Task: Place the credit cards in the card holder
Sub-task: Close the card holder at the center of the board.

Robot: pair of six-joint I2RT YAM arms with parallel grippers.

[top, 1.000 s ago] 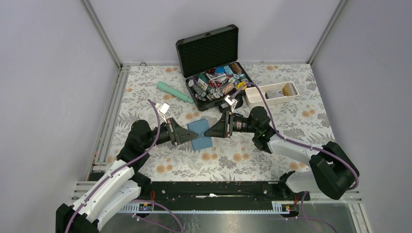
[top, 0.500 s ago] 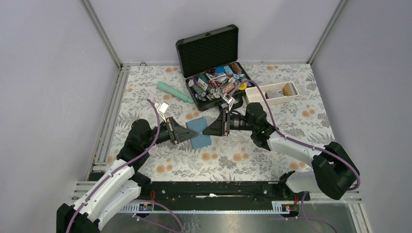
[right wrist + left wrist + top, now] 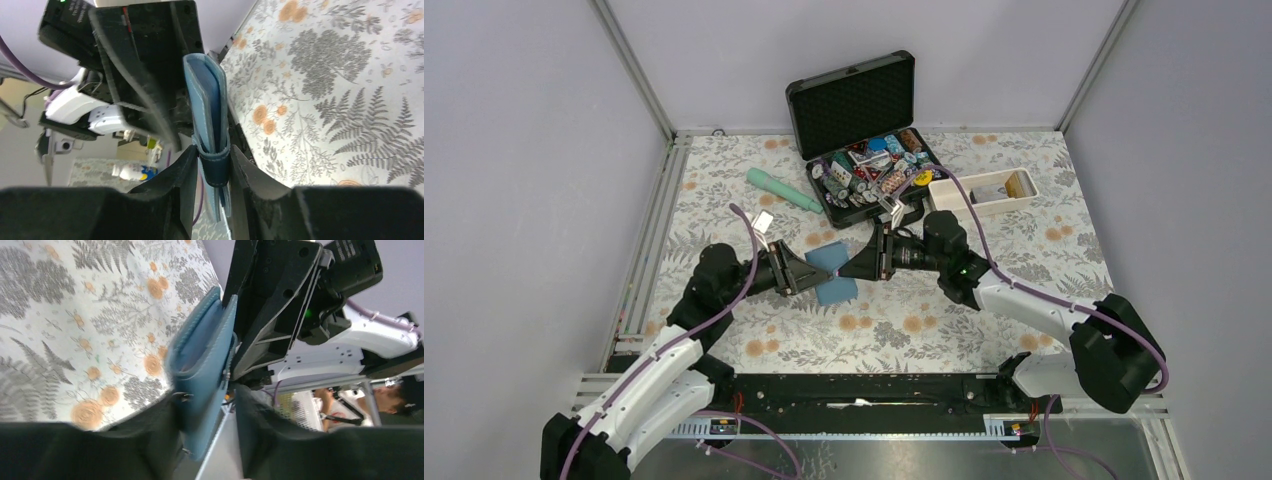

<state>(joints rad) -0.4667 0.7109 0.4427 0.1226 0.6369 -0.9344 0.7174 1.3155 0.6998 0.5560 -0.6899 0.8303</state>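
The small teal-blue folding card holder point(image 3: 827, 258) is held flat over the flower-patterned desk point(image 3: 904, 320), pinched by the right gripper point(image 3: 852, 268). The left gripper point(image 3: 809, 278) is opening, not clamping it. No credit card seems inserted yet.

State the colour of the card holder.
The card holder is teal-blue, clearest in the left wrist view.

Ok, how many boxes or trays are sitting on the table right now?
2. The open black case stands at the far middle of the table. The long white tray lies just to its right. The arms hide some of the table, so a small one could be hidden.
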